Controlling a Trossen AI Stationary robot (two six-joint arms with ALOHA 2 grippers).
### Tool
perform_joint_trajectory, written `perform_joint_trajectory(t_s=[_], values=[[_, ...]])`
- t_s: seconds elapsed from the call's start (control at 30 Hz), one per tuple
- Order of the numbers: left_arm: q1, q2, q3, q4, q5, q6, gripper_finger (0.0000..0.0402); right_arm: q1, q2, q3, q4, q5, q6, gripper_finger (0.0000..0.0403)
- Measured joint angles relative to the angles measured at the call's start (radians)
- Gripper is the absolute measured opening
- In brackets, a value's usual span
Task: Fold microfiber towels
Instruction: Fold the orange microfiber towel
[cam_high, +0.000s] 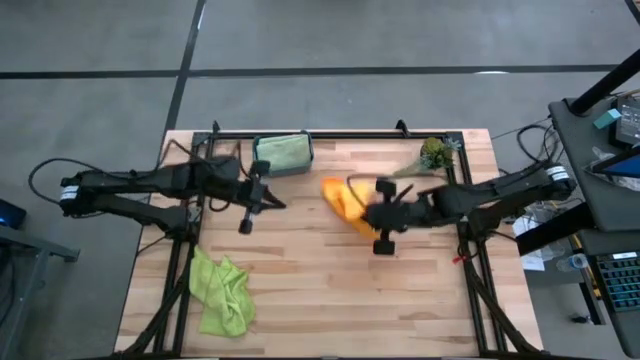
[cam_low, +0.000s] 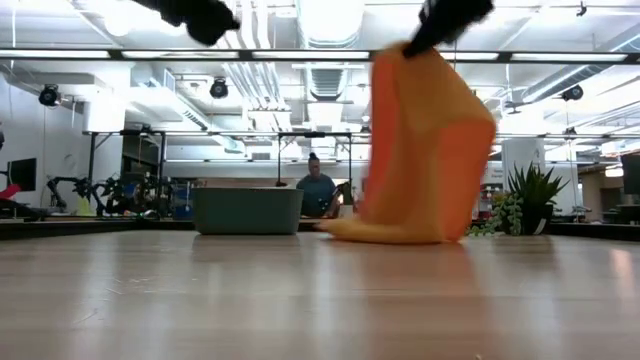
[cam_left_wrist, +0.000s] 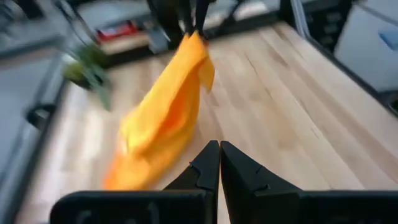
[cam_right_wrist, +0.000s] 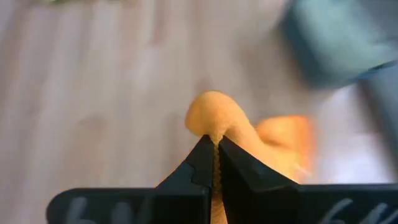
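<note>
right claw (cam_right_wrist: 216, 163) clamped on orange towel (cam_low: 425, 150) (hanging); left claw (cam_left_wrist: 219, 167) together, empty

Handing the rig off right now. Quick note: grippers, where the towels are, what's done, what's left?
Right gripper: shut on the orange towel, lifted mid-table with its lower end dragging on the wood.
Left gripper: shut, empty, above the table beside the bin.
Lime green towel: crumpled at the table's front left.
Pale green towel: in the bin at the back edge.
Done: no folded towel on the table.
Left: fold the orange, then the lime.
</note>
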Motion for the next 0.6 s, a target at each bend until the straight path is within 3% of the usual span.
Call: perform_joint_trajectory(t_s=[0.27,0.47,0.6], values=[[-0.062,0.101,-0.112,0.092,0.002,-0.089,0.0,0.129,0.155,-0.144,0.067,-0.222,0.266,0.0008],[-0.068,0.229,-0.133,0.221,0.001,-0.124,0.0,0.216,0.279,-0.184,0.184,-0.277,0.459,0.0014],[-0.068,0.316,-0.13,0.292,0.001,-0.124,0.0,0.247,0.321,-0.184,0.198,-0.284,0.602,0.0037]])
